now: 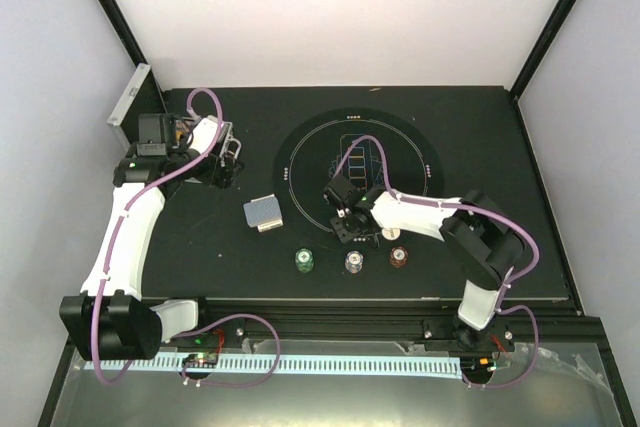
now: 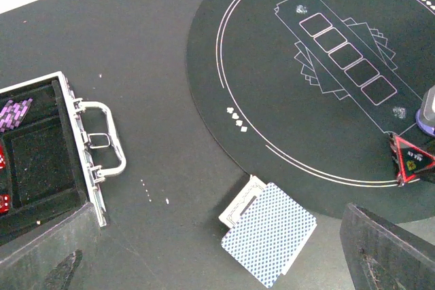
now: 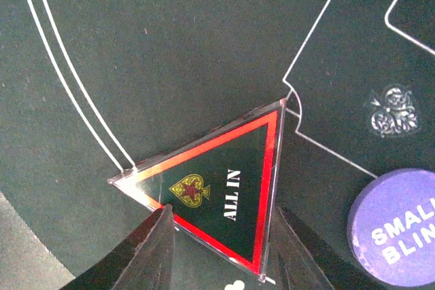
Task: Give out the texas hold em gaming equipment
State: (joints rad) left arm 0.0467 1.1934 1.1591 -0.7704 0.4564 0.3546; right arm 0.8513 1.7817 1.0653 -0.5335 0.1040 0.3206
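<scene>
White walls (image 1: 330, 7) ring the black surface (image 1: 200, 247); left tool (image 1: 228, 159) gapes wide by the case (image 2: 80, 147), right tool (image 1: 352, 232) straddles the red triangle (image 3: 217, 195), grip unclear.

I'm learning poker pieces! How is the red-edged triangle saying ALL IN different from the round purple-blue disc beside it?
The red-edged triangle marker has three corners; the purple-blue disc is round. The triangle is dark with a red border; the disc is purple-blue with no border. The triangle sits between the fingers of the right gripper; the disc lies free beside them. Both lie on the round black mat and carry white letters.
</scene>
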